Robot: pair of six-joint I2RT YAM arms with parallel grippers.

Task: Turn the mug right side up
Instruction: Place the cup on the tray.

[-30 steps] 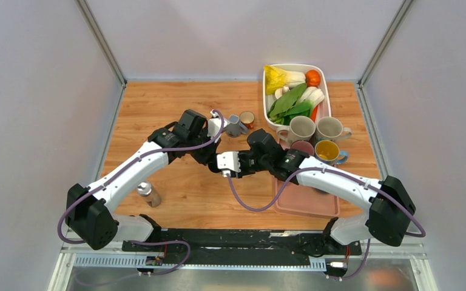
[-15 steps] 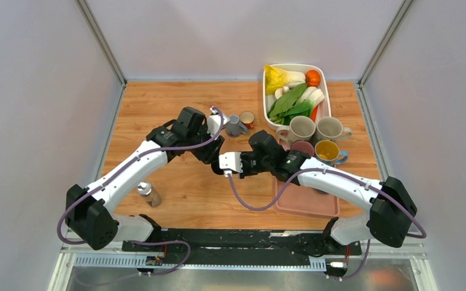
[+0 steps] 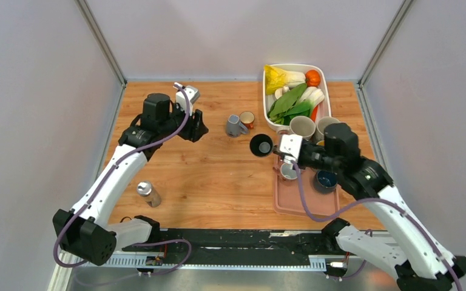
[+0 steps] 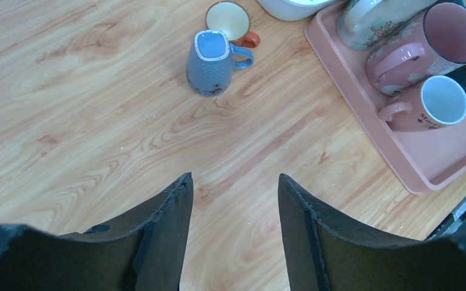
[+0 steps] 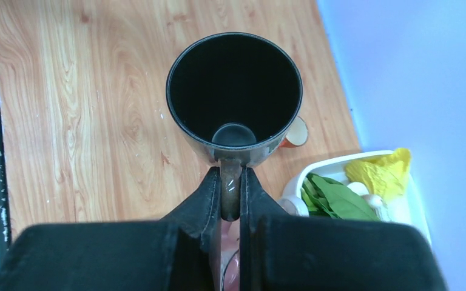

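Wooden table below, right tool pinches black mug by its mostly hidden handle; left tool spread.

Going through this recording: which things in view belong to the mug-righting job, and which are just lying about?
Job:
black mug, mouth up, held by its handle
right tool, shut on that handle

Lying about:
grey mug
small cup
tray and the mugs on it
vegetable tub
bottle
left tool, open and holding nothing
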